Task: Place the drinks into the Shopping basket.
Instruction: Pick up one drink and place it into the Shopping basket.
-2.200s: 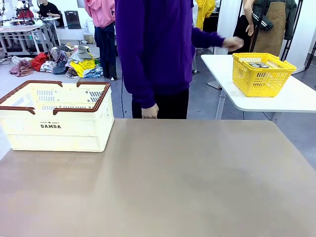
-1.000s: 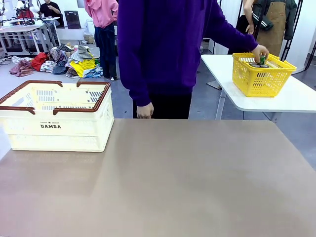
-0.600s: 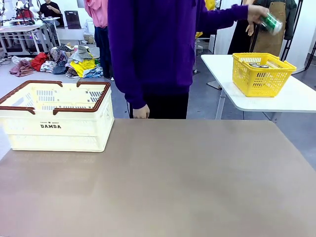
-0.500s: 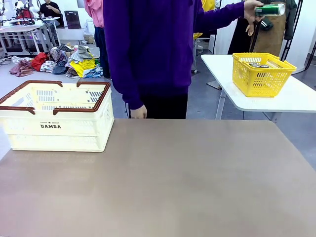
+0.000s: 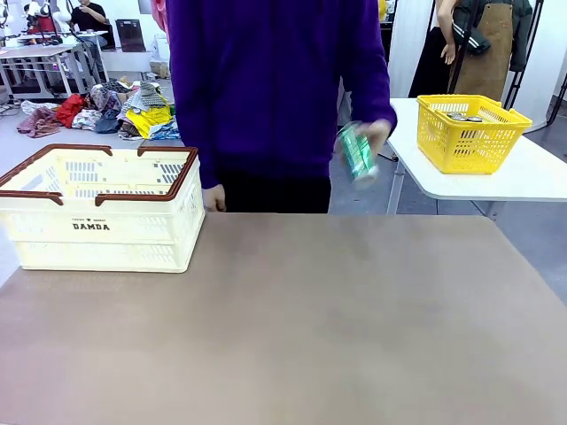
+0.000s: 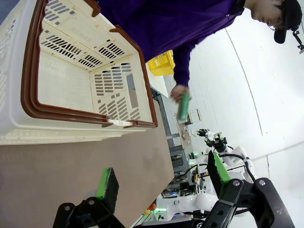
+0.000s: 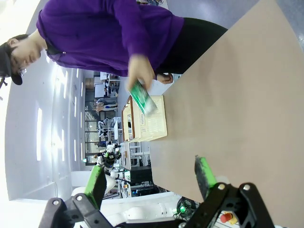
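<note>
1. Left gripper (image 6: 162, 175), right gripper (image 7: 151, 175): both spread, empty.
2. Can (image 5: 357, 156) in person's hand (image 5: 379, 131), over tabletop (image 5: 310, 336) far edge, well apart from basket (image 5: 133, 235).
3. Risk: if I grab while the can is blurred, I'd likely knock it loose.

The left gripper (image 6: 163, 175) and the right gripper (image 7: 149, 178) both hover with jaws spread wide.

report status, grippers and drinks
Open: left gripper, right gripper. Person's hand holds green can, in air. No cans seen in Shopping basket.
</note>
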You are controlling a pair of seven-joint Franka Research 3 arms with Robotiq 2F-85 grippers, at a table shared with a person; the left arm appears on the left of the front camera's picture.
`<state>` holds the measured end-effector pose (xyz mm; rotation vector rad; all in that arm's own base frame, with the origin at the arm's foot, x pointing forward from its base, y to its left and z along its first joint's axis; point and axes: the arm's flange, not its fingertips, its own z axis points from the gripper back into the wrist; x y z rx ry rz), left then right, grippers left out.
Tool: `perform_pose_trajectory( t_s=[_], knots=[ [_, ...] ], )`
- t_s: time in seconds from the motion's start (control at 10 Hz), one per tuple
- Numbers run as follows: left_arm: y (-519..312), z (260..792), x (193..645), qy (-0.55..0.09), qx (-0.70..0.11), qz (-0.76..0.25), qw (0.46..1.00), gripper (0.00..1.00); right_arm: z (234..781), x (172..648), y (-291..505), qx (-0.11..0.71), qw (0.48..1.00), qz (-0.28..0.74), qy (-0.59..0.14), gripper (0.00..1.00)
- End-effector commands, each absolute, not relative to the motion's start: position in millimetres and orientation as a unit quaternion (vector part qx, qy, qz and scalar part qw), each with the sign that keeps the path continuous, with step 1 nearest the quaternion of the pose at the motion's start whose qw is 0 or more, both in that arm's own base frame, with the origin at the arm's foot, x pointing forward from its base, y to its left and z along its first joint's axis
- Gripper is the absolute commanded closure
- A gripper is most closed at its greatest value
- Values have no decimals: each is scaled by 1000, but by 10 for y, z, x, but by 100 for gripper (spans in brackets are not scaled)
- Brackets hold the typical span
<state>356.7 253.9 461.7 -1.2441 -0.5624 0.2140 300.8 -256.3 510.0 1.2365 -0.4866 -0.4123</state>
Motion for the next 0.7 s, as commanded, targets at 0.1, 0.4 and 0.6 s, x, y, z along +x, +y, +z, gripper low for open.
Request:
perform_pose_trajectory(
  t_s=[0.1,0.4,0.6],
  knots=[
    [2541,4644,3542,-256,-572,96,774,0,5109,3012,-2572,573,765,-181,-232,0],
    [2541,4644,3542,-256,-572,96,774,0,5109,3012,-2572,573,765,-181,-232,0],
    [2541,4644,3542,-256,-572,96,774,0,5109,3012,-2572,573,765,-181,-232,0]
  ],
)
